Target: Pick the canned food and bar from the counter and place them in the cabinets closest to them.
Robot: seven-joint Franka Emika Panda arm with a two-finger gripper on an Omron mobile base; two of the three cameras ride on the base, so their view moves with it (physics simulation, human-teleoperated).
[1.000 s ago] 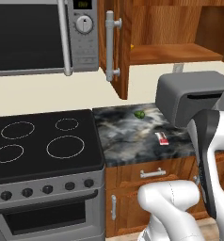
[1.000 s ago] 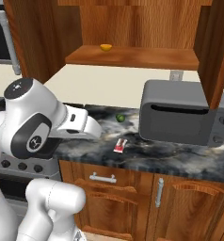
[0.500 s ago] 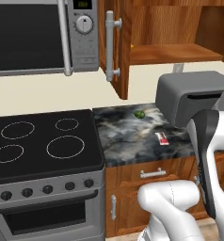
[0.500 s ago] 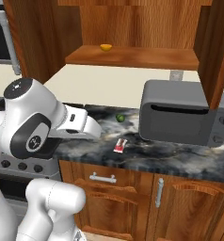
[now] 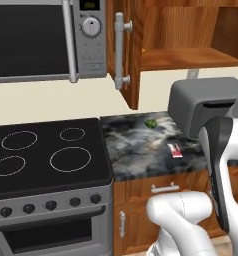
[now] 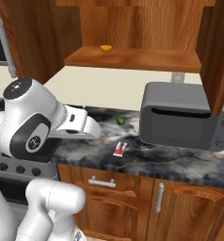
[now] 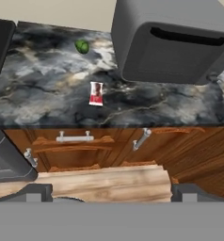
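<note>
The bar (image 7: 96, 93) is a small red and white packet lying flat on the dark marbled counter (image 7: 43, 80); it also lies mid-counter as the bar (image 5: 175, 149) and the bar (image 6: 119, 149). My gripper (image 7: 111, 193) is open and empty, its two dark fingertips (image 7: 36, 192) spread wide. It hangs out in front of the counter's edge, well short of the bar. Above the counter a brown wooden cabinet (image 6: 132, 57) stands open, its door (image 5: 127, 55) swung out. The canned food is out of view.
A grey toaster (image 6: 180, 115) stands on the counter right of the bar. A small green fruit (image 7: 82, 46) lies behind the bar, and a small yellow thing (image 6: 105, 48) sits on the cabinet shelf. The black stove top (image 5: 46, 155) and microwave (image 5: 41, 40) are on the left.
</note>
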